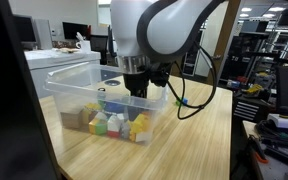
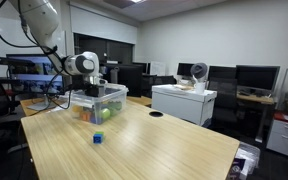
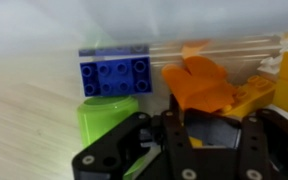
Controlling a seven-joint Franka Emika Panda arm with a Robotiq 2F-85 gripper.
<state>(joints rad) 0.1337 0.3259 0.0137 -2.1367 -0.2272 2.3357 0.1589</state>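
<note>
Inside a clear plastic storage bin (image 1: 72, 98) standing on a pale wooden table (image 1: 196, 140), the black gripper (image 1: 136, 92) of the white robot arm (image 1: 159, 28) hangs low, just above a heap of coloured toy blocks (image 1: 114, 123) at the bin's bottom. Both exterior views show the bin (image 2: 112, 100) near one end of the table (image 2: 169, 145) with the gripper (image 2: 96, 88) lowered into it.

In the wrist view the gripper (image 3: 212, 118) comes in from the lower edge, and an orange, irregularly shaped plastic piece (image 3: 199, 85) lies just beyond its fingers (image 3: 154, 135). Whether the fingertips are clamped on that piece or merely next to it cannot be told. A blue studded rectangular brick (image 3: 114, 72) lies beside the orange piece, a lime-green block (image 3: 102, 118) sits just below the blue brick, and yellow blocks (image 3: 262, 95) lie on the orange piece's other side.

In an exterior view, a small blue cube (image 2: 98, 138) rests alone on the tabletop, well apart from the bin.
</note>
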